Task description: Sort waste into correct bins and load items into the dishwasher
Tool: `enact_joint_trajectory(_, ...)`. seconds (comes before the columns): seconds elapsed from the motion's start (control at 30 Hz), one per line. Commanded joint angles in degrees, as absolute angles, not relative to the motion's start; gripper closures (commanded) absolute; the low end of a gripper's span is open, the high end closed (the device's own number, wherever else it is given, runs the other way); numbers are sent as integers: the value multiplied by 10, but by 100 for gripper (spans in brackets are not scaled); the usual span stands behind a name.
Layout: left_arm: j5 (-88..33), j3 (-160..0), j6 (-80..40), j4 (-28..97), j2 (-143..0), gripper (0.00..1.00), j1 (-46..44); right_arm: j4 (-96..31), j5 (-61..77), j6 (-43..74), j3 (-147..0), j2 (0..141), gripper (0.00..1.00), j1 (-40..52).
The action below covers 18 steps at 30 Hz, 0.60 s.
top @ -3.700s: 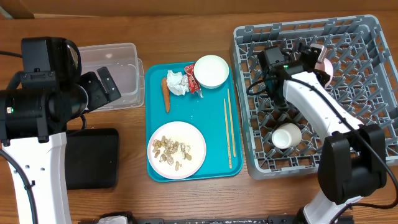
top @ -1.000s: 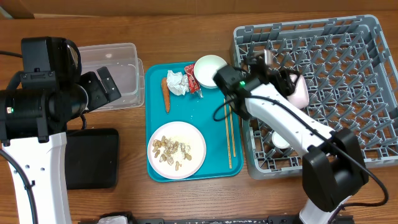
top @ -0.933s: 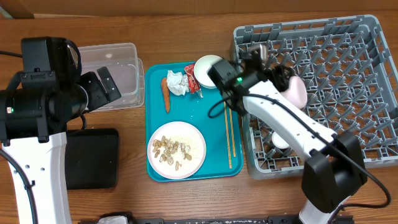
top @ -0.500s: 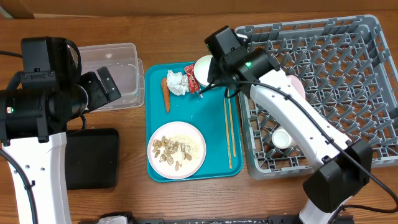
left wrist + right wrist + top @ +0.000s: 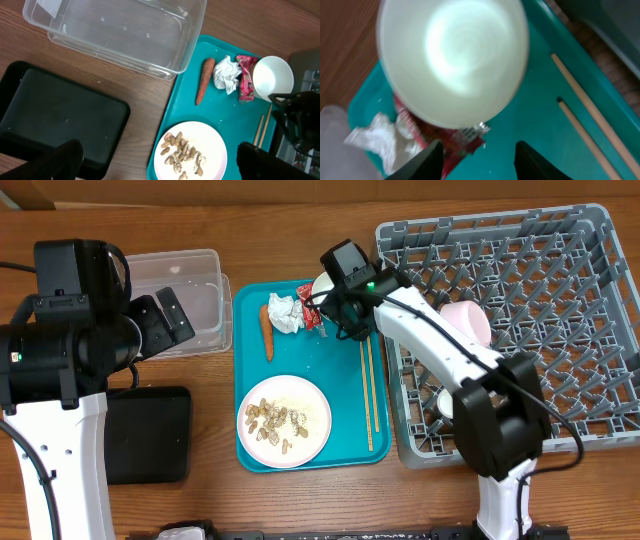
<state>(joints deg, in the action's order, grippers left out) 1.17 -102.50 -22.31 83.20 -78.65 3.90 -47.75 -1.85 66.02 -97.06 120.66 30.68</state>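
Note:
My right gripper (image 5: 480, 162) is open and empty. It hovers over the teal tray just in front of the white bowl (image 5: 455, 55) and the red wrapper (image 5: 452, 140). In the overhead view it (image 5: 343, 318) covers part of the white bowl (image 5: 322, 287). The paper wad (image 5: 283, 313), carrot (image 5: 267, 330), chopsticks (image 5: 370, 390) and the white plate (image 5: 285, 420) with beige scraps lie on the tray. The pink bowl (image 5: 468, 320) and white cup (image 5: 447, 402) sit in the grey rack (image 5: 560, 300). My left gripper (image 5: 162, 167) is open and empty, high up to the left of the teal tray.
The clear tub (image 5: 190, 295) stands at the back left and is empty. The black tray (image 5: 145, 435) lies in front of it. The teal tray (image 5: 340, 370) sits between them and the rack. My left arm (image 5: 70, 340) stands over the left side.
My right gripper has left the pink bowl in the rack and swung left out of the rack to the tray by the white bowl. The left arm has not moved.

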Motion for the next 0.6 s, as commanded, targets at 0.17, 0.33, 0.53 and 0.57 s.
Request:
enact_joint_trajectory(0.17, 19, -1030, -214, 834, -788, 0, 42, -466, -6, 708, -966, 1234, 63, 262)
enact_joint_trajectory(0.33, 19, -1030, -214, 834, -788, 0, 42, -467, 2, 703, -966, 1235, 70, 259)
enact_joint_trajectory(0.53, 19, -1030, -214, 834, -788, 0, 42, -463, -14, 704, -950, 1236, 75, 260)
enact_joint_trajectory(0.57, 19, -1030, -214, 834, -788, 0, 42, -461, -14, 703, -948, 1236, 77, 260)
